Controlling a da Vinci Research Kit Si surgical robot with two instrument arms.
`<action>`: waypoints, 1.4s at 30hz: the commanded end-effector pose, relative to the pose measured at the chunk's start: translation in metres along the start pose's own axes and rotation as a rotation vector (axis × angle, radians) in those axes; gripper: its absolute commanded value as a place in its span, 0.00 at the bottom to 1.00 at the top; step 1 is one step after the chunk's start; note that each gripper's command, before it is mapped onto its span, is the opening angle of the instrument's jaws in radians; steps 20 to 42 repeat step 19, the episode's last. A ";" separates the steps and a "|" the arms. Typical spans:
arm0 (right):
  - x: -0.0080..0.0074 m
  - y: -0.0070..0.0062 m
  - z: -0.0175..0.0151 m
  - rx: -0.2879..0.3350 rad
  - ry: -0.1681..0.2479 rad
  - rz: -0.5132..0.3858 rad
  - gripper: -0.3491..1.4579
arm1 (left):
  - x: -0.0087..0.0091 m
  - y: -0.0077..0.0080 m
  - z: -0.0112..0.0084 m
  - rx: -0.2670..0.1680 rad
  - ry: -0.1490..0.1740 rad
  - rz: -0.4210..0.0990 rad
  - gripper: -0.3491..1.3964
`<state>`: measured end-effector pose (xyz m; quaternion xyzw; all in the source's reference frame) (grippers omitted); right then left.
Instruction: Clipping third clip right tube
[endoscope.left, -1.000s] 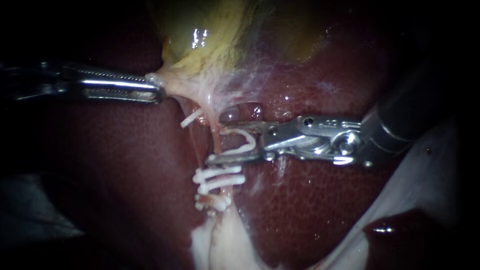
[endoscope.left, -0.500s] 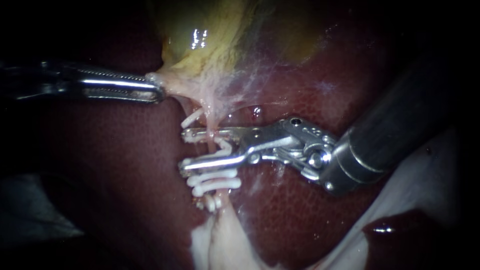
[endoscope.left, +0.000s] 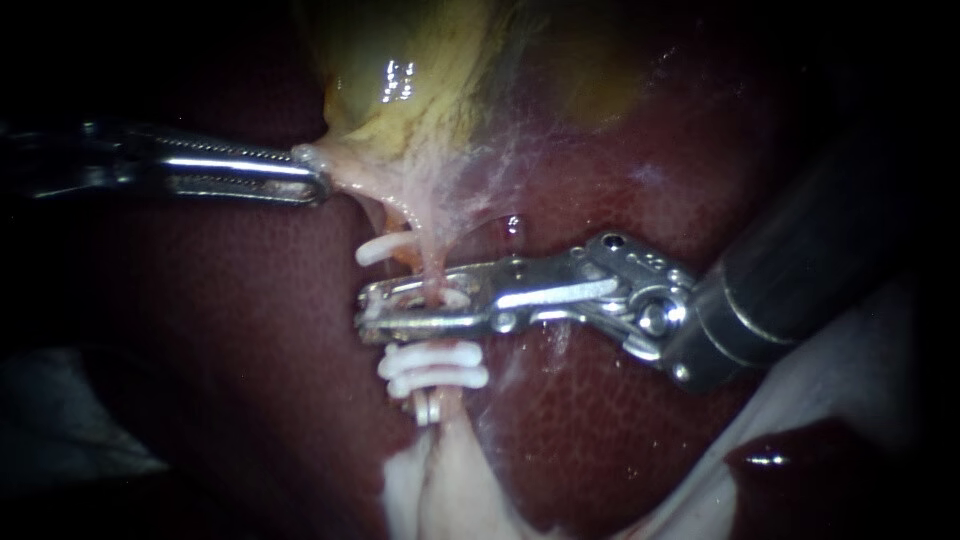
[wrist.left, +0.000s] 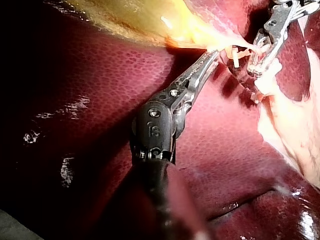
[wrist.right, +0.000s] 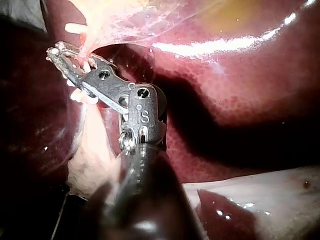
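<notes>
At left, the slim steel left instrument (endoscope.left: 312, 178) clamps its ridged jaws on the stringy neck of the glossy yellow gallbladder (endoscope.left: 420, 80); at centre the right instrument (endoscope.left: 385, 308) has its jaws clamped on the thin pink right tube (endoscope.left: 436, 265), tight above stacked white clips (endoscope.left: 435, 365), with open mottled maroon liver (endoscope.left: 600, 430) at lower right.

Endoscope: close above the liver (endoscope.left: 250, 380), facing the tube (endoscope.left: 432, 262) square-on. Left wrist camera: sights up the left instrument (wrist.left: 214, 53) toward the gallbladder (wrist.left: 130, 15). Right wrist camera: sits close behind the right instrument (wrist.right: 55, 52), looking along it. All three share the tube and clips (endoscope.left: 435, 365).
</notes>
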<state>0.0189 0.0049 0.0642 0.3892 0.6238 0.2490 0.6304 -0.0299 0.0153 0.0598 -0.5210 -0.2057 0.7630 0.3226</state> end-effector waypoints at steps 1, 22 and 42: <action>0.0002 -0.0001 -0.0002 0.000 0.000 0.003 0.00 | 0.0000 0.0000 0.0000 0.000 0.000 0.000 0.00; 0.0002 -0.0005 -0.0005 -0.003 -0.005 0.056 0.00 | 0.0000 -0.0002 0.0000 -0.001 0.000 0.000 0.00; 0.0002 -0.0005 -0.0005 -0.003 -0.005 0.056 0.00 | 0.0000 -0.0002 0.0000 -0.001 0.000 0.000 0.00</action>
